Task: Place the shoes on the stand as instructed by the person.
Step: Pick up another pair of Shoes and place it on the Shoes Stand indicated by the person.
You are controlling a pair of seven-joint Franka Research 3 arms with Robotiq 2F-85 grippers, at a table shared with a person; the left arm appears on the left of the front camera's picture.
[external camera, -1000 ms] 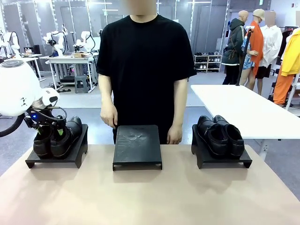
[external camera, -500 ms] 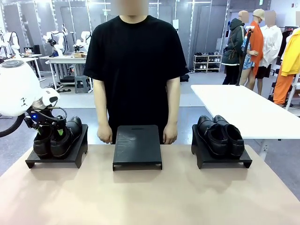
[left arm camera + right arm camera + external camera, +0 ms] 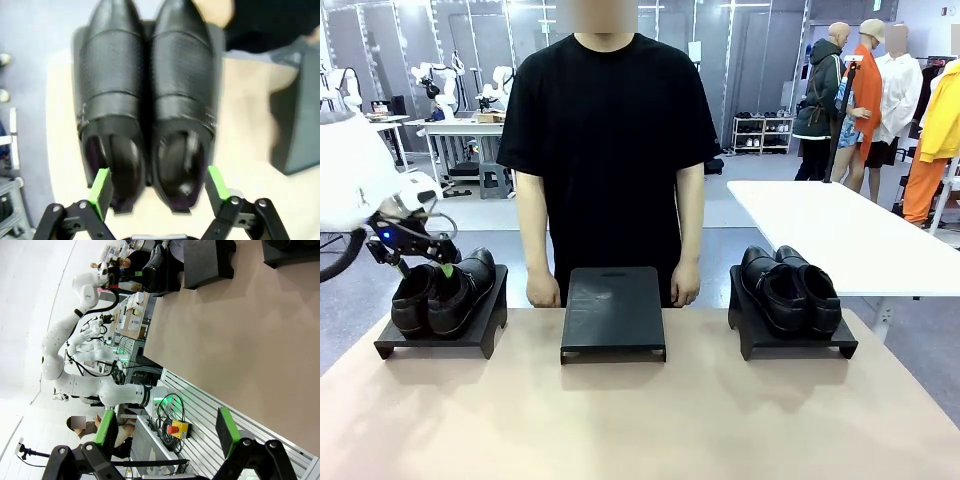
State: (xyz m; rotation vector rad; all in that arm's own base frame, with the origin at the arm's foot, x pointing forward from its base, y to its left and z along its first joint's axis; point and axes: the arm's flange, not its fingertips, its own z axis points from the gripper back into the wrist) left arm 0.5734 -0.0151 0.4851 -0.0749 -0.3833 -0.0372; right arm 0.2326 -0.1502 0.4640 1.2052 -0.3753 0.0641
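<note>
Left gripper (image 3: 157,190): jaws spread wide, holding nothing; green pads (image 3: 101,186) poised just above the heel openings of the left pair, one pad outside each shoe.
Right gripper (image 3: 162,432): jaws apart, empty, well away from the shoes, facing along the table edge.
Left pair of shoes (image 3: 442,292): on the left stand (image 3: 480,335), side by side and touching, toes toward the person (image 3: 610,150). Very dark glossy leather, tapered toes, strap-like seam bands across the vamp, purplish lining in the openings.
Right pair of shoes (image 3: 790,288): black, glossy, rounder toes; on the right stand (image 3: 748,335).
Middle stand (image 3: 613,310): matte black sloped slab with nothing on it, between the other two; the person's hands (image 3: 543,291) rest at its far corners.
Table (image 3: 640,420): plain tan, smooth.
Handling (judgement): leather looks stiff at heel and toe, softer at the collar; polished surface likely slippery against the pads. Moderately light. Best hold probably across both heels together, squeezing the pair as one, or a single shoe by its collar.
</note>
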